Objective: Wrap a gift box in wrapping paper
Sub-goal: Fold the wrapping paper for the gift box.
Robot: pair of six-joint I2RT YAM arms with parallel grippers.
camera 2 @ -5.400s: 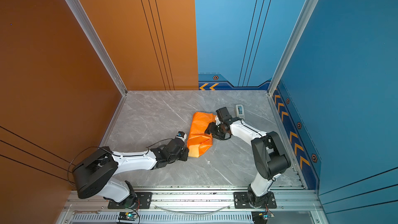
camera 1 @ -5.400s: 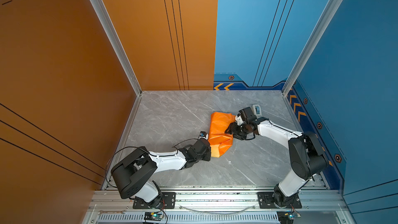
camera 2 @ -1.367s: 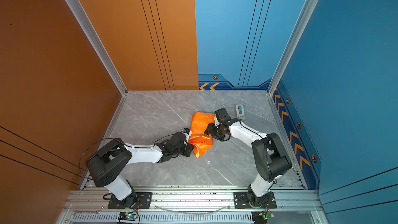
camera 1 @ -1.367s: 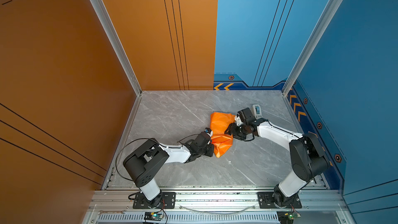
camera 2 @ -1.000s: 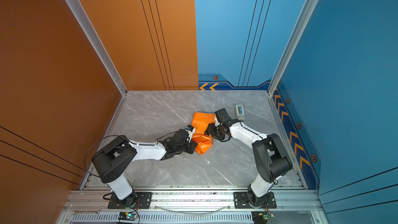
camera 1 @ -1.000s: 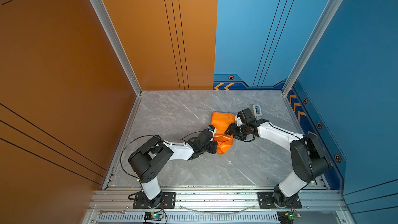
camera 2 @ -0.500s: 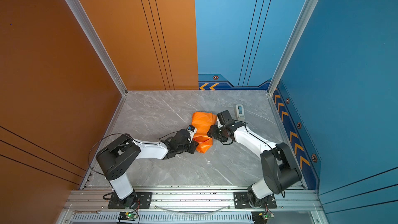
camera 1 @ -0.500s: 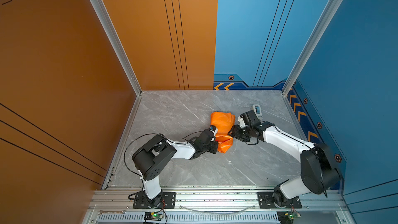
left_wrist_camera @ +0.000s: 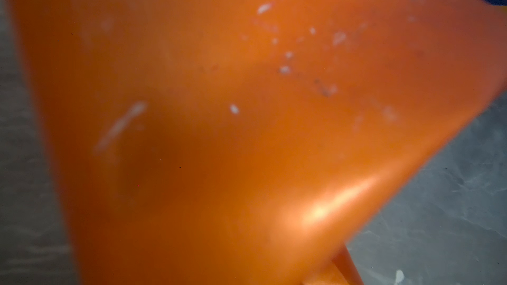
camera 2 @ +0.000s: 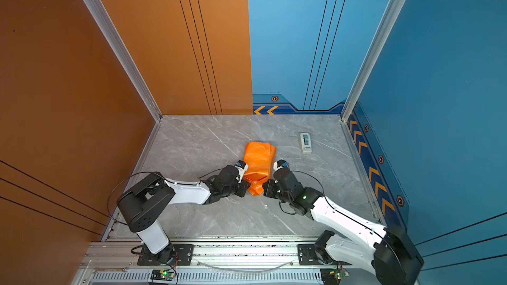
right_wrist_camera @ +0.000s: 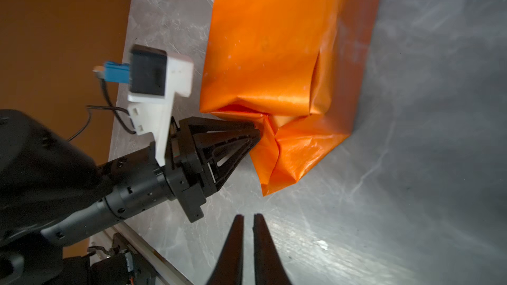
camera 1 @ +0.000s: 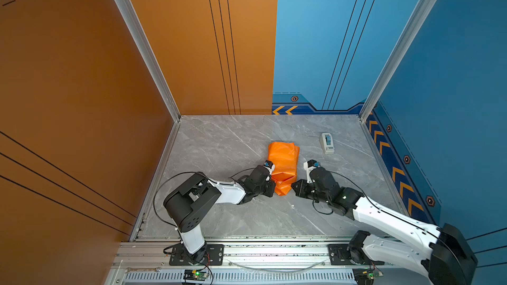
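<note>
In both top views the wrapping paper (camera 1: pixel 284 160) is an orange parcel on the grey bench (camera 1: pixel 219 143). The gift box doesn't show anywhere; I'd judge it's inside that parcel. The left pincer (camera 1: pixel 274 186) is right at the parcel's near end. The right pincer (camera 1: pixel 293 185) sits just beside that same end on the opposite side, clear of the paper. The white tape dispenser (camera 1: pixel 327 143) lies well beyond the right pincer, untouched.

Left wrist view: blurred orange paper (left_wrist_camera: pixel 219 132) fills nearly everything, hard up against the camera. The pincer itself isn't visible.

Right wrist view, and here's the detail! The left pincer (right_wrist_camera: pixel 256 134) has its jaws drawn to a point, tips in the crumpled end fold, and looks to be nipping it. The right pincer (right_wrist_camera: pixel 248 217) is closed to a sliver and empty, with the parcel's loose corner just ahead of it.

So this is end-flap folding. Next, I'd say, the right pincer must press that loose flap in flat before any tape goes on.

Against half a second ago, the right pincer has left the parcel's side, moved back to the end and snapped shut. Five seconds back, that end flap spread far wider.
</note>
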